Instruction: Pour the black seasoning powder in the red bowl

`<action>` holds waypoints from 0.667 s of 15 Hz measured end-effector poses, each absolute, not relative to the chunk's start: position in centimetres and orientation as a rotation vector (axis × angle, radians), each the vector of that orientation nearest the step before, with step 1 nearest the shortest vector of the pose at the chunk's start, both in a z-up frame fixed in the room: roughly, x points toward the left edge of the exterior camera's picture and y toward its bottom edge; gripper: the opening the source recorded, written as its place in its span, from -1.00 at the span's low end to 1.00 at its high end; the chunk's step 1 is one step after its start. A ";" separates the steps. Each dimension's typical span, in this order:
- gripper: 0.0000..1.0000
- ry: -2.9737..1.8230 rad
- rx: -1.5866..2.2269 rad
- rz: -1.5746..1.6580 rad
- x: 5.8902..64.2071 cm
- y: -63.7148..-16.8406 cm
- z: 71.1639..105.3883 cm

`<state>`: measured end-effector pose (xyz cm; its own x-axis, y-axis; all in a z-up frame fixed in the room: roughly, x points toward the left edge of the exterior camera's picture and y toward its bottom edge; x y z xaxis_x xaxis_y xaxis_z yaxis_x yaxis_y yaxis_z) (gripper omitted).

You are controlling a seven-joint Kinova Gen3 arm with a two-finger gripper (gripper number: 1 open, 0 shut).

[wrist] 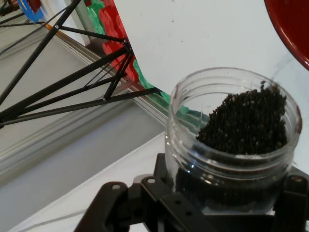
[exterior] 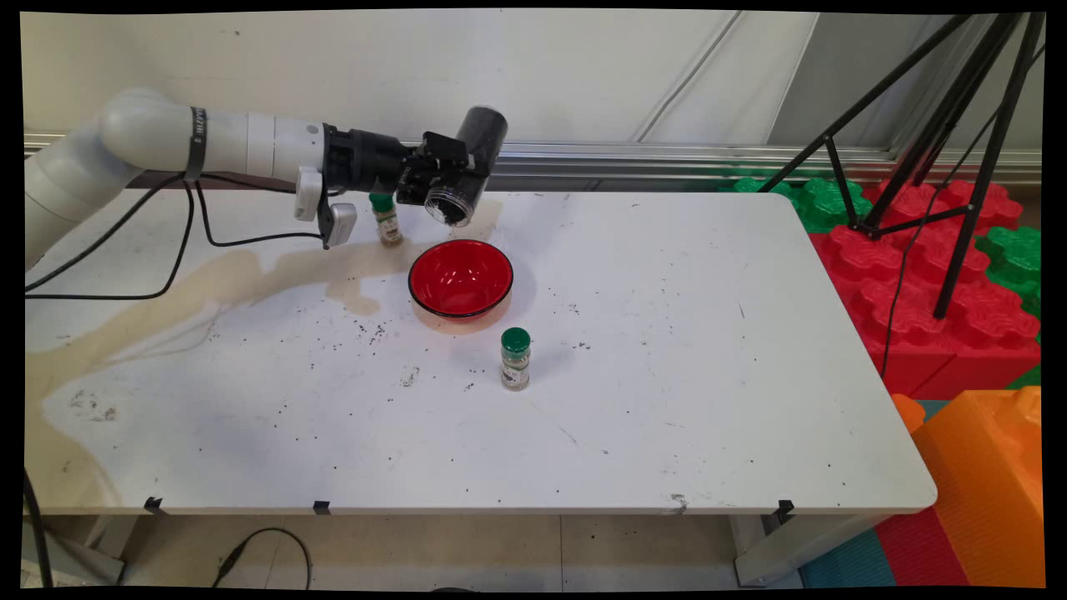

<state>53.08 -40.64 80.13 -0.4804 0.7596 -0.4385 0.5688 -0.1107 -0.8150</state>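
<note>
Black two-finger gripper (exterior: 454, 179) was clamped on a clear plastic jar of dark granules (exterior: 469, 167), lid off, tilted mouth-down above the far rim of the red round bowl (exterior: 460, 278). Granules (wrist: 244, 121) sat at the jar's mouth. Two green-capped spice bottles: one (exterior: 386, 219) just behind the bowl, one (exterior: 515, 358) in front. White table (exterior: 667, 400) was stained and speckled.

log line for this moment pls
gripper: shut on jar | jar: open, tilted mouth-down above bowl, dark grains at mouth | spice bottles: one behind bowl, one in front
</note>
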 end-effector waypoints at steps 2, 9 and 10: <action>-1.00 -1.961 -1.515 1.649 53.0 -40.6 80.2; -1.00 -1.937 -1.565 1.673 52.9 -40.5 80.2; -1.00 -1.933 -1.572 1.677 52.8 -40.5 80.2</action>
<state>52.83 -40.50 80.22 -0.4451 0.7475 -0.4931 0.5937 -0.1659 -0.7874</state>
